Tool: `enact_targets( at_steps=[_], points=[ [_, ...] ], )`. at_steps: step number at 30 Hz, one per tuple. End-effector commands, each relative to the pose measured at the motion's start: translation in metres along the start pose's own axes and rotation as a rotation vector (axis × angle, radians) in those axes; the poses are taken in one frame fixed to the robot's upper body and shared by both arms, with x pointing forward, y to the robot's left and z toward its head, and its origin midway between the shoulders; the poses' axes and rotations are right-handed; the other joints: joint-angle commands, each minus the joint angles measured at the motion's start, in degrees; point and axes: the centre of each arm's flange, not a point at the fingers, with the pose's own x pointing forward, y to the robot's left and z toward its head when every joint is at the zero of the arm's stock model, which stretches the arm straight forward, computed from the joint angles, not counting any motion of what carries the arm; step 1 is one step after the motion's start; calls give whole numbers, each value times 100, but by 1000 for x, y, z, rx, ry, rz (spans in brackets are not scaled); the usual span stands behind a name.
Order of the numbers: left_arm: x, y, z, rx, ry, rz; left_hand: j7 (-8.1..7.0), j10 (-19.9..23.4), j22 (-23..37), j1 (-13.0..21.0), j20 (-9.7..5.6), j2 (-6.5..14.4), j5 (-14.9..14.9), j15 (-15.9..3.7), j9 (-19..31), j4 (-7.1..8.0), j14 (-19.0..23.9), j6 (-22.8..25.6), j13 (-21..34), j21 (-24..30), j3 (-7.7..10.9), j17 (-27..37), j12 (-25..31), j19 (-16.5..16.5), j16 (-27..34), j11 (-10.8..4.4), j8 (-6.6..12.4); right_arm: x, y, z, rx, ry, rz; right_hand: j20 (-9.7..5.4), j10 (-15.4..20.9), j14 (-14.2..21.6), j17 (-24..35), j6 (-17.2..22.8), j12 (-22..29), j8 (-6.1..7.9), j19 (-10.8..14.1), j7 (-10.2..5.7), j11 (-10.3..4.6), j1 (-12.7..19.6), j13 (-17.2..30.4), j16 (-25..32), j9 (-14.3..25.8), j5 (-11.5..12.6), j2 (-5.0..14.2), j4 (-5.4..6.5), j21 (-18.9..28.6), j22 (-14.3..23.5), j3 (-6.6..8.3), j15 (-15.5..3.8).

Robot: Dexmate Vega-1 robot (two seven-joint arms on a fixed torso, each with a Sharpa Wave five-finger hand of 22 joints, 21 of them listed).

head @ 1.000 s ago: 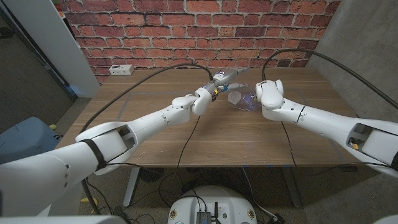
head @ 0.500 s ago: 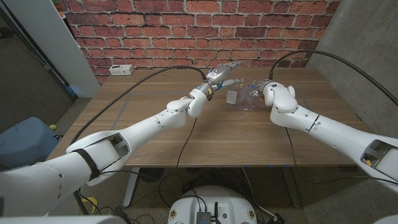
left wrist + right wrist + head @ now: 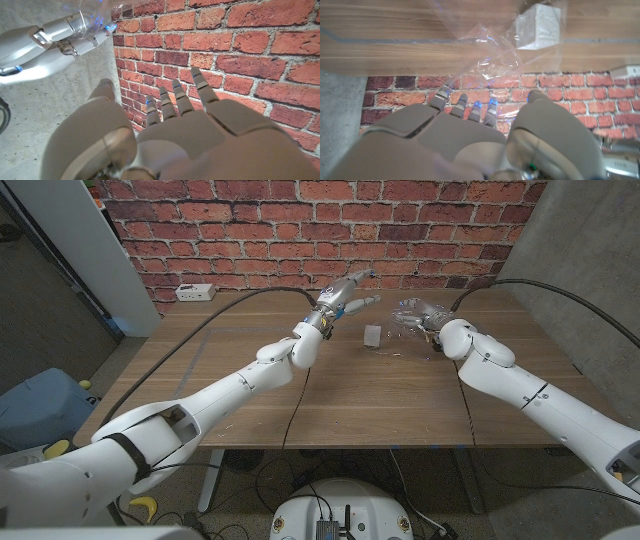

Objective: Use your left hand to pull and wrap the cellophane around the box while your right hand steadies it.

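Note:
A small white box (image 3: 372,335) sits bare on the wooden table (image 3: 350,395), also seen in the right wrist view as the box (image 3: 537,25). My right hand (image 3: 425,315) is lifted just to the right of it and is open, with crumpled clear cellophane (image 3: 405,320) hanging loosely on it. The cellophane (image 3: 485,50) trails from my right fingertips (image 3: 465,111) down toward the box. My left hand (image 3: 345,290) hovers beyond the box on its far left, fingers spread and holding nothing. In the left wrist view my left hand (image 3: 175,130) faces the brick wall, with my right hand (image 3: 50,35) and the cellophane (image 3: 90,10) beside it.
A white power strip (image 3: 195,292) lies at the table's far left. The brick wall (image 3: 300,230) stands close behind the table and a grey concrete wall (image 3: 590,240) on the right. Black cables (image 3: 230,315) run along both arms.
My left hand has drawn up and away from the box, toward the wall, with nothing in it. My right hand has lifted the cellophane off to the right, leaving the box uncovered.

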Motion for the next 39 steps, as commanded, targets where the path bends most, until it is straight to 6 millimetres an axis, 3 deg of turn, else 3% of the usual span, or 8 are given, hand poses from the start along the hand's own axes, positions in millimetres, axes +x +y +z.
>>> enact_targets(
  at_steps=[1, 9, 22, 24, 27, 31, 36, 39],
  points=[
    [-20, 24, -30, -112, 92, 62, -3, -43, 23, -52, 9, 4, 8, 36, 1, -1, -57, -47, 24, -13, -29, 28, 33, -58, 23, 35, 24, -9, -4, -20, 340, -112, -129, 40, -27, -3, -1, -75, -19, -3, -46, -5, 37, -144, -7, -13, 15, 37, -96, 9, -39, 23, -103, 45],
    [-34, 36, -42, -153, 134, 92, 6, -84, 26, -100, 17, 4, 7, 64, -1, 9, -109, -76, 25, -29, -42, 30, 32, -85, 22, 46, 32, -13, 3, -29, 548, -195, -163, 148, 57, 86, -19, -73, 25, 50, -4, 21, 131, -483, -12, -2, 10, 75, -307, 24, -36, 24, -330, 68],
    [-61, 56, -65, -283, 210, 150, 30, -174, 31, -179, 17, 6, 7, 94, -4, 24, -177, -130, 26, -52, -62, 33, 26, -128, 29, 87, 39, -28, 8, -32, 761, -278, -246, 186, 196, 144, -35, 42, 71, 99, 30, 46, 222, -671, -19, 0, 1, 126, -384, 13, -37, 23, -441, 55],
    [-66, 60, -68, -293, 216, 159, 32, -186, 32, -193, 24, 10, 7, 109, -5, 29, -186, -142, 27, -58, -64, 34, 26, -142, 31, 99, 39, -30, 8, -31, 794, -296, -256, 224, 191, 133, -42, 47, 66, 99, 15, 48, 224, -697, -21, -10, -2, 135, -408, 4, -46, 22, -462, 49],
    [-74, 65, -72, -309, 227, 182, 32, -216, 34, -217, 27, 16, 7, 108, -5, 36, -204, -143, 27, -59, -68, 35, 22, -140, 32, 126, 45, -34, 8, -30, 827, -309, -279, 456, 178, 127, -81, 56, 47, 97, -68, 36, 188, -778, -32, -44, -9, 182, -497, -39, -96, 13, -537, 16],
    [-84, 72, -80, -357, 238, 200, 30, -240, 35, -243, 30, 18, 7, 123, -7, 42, -238, -153, 26, -59, -75, 36, 22, -138, 29, 138, 48, -40, 8, -27, 850, -320, -309, 498, 183, 108, -101, 77, 44, 103, -54, 11, 182, -787, -37, -67, -11, 203, -520, -62, -96, 10, -553, -4],
    [-97, 79, -91, -414, 234, 221, 0, -264, 39, -310, 36, 33, 3, 153, -10, 68, -256, -75, 24, -58, -90, 40, 28, -129, 40, 145, 85, -47, 8, -23, 859, -324, -338, 52, 271, 151, -208, 198, 48, 130, 60, 16, 192, -738, -62, -125, -17, 302, -527, -171, -72, 2, -556, -206],
    [-105, 83, -98, -473, 236, 233, -7, -263, 41, -365, -23, 82, 5, 143, -12, 102, -251, -32, 20, -49, -88, 44, 38, -102, 54, 136, 100, -52, 8, -22, 871, -329, -358, -226, 312, 182, -261, 258, 45, 137, 149, 30, 215, -734, -72, -152, -19, 348, -524, -207, -53, 1, -563, -158]
  ],
)
